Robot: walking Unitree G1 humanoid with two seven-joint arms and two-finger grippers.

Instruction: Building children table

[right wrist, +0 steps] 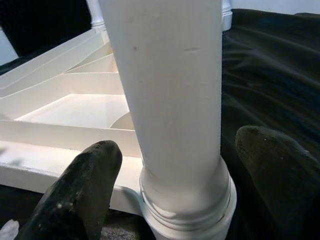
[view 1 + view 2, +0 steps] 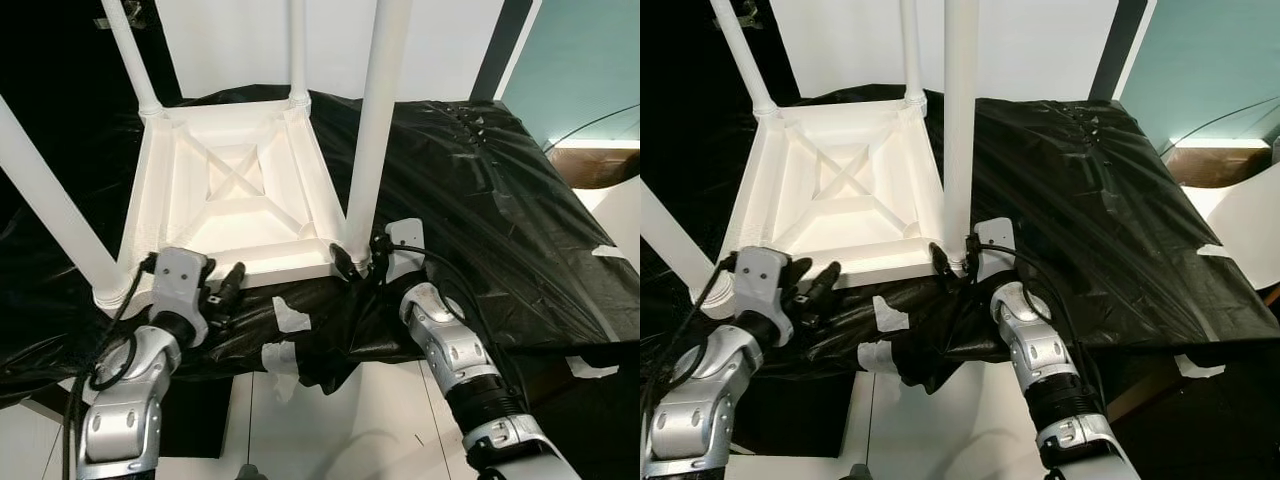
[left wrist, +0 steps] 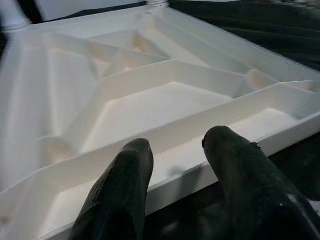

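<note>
An upturned white children's table top (image 2: 235,195) is seen at centre-left of the frame, laid on a surface draped in black plastic sheeting (image 2: 470,210), with four white legs rising from its corners. The right gripper (image 2: 362,262) is placed at the base of the near right leg (image 2: 372,130), its fingers spread to either side of the threaded collar without yet pinching it. The left gripper (image 2: 228,285) is held at the table's near edge, lower left, fingers (image 3: 125,190) parted and just over the rim. The leg is judged to be in the course of being seated; it would best be gripped squarely just above the collar and kept upright, while the top is steadied by the left gripper so the frame is not dragged across the slippery sheeting
</note>
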